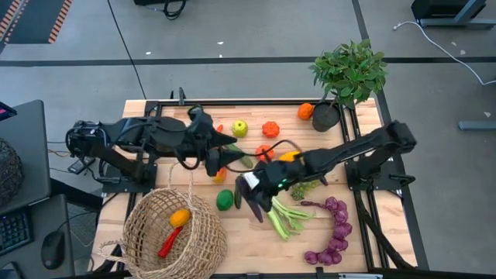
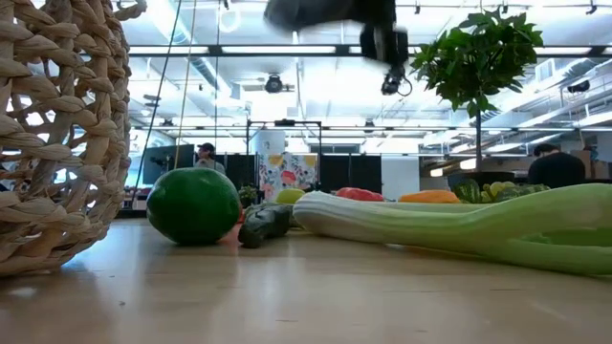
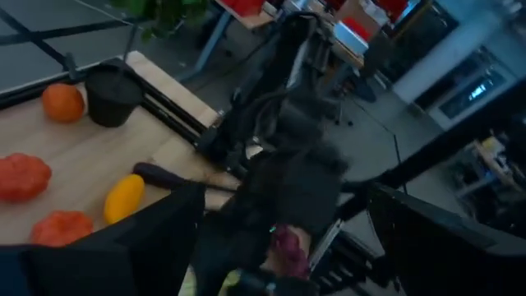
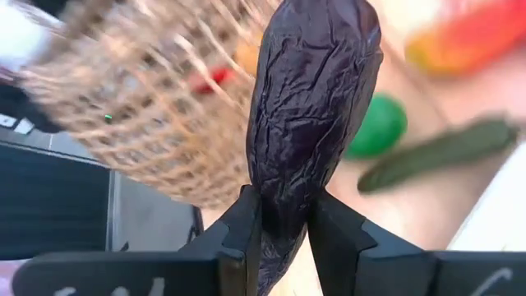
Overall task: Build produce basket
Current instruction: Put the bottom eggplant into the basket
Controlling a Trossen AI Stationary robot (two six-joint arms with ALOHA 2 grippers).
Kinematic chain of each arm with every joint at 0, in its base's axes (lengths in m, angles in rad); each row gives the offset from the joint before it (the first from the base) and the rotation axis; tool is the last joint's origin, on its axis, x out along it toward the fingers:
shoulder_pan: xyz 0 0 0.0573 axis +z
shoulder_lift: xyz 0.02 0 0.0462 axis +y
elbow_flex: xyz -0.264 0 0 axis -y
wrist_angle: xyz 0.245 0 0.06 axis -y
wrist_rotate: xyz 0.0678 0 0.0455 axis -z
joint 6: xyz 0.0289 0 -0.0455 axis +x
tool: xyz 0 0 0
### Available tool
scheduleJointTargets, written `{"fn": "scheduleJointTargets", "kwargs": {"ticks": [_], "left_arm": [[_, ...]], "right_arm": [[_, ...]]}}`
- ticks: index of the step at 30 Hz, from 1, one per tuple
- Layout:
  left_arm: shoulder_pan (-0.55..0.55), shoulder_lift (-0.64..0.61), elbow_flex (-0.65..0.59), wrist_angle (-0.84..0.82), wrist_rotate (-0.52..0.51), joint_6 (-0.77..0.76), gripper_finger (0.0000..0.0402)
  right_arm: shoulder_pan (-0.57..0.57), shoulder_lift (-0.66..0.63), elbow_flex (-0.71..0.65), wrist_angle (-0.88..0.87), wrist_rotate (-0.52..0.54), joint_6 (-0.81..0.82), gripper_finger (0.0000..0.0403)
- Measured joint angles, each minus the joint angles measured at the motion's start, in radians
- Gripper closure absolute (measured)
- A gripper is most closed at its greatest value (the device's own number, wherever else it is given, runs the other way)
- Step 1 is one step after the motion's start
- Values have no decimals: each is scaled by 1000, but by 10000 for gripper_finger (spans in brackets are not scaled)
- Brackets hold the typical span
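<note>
Basket [image 1: 174, 232]: stands upright at the table's front left, mouth up, so produce can go in from above; a yellow piece and a red one already inside
Left gripper [image 1: 232, 153]: waits mid-table, fingers apart, nothing held
Right gripper [image 1: 253, 194]: clamped on a dark purple aubergine [image 4: 316, 107], raised just right of the basket, probably for delivery
Leek [image 1: 285, 215], purple grapes [image 1: 335, 232]: on the table, front right

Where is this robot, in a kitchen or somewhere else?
Probably a lab or workshop, not a kitchen: a wooden table on a bare grey floor, a keyboard beside it, and bright ceiling lights over people in the room beyond.
</note>
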Motion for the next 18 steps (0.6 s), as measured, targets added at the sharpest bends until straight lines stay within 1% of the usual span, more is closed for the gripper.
{"fn": "scheduleJointTargets", "kwargs": {"ticks": [6,9,12,15,18], "left_arm": [[11,-23,0,14,-26,-22,54],[11,-21,0,50,-70,13,54],[18,-17,0,115,-89,54,54],[36,5,1,157,-97,53,54],[62,36,0,159,-120,-6,54]], "right_arm": [[-14,-155,0,-1,104,-66,313],[-26,-229,0,3,167,-101,313],[-38,-295,0,11,228,-147,313],[-55,-341,0,42,251,-194,313],[-70,-365,0,94,253,-240,312]]}}
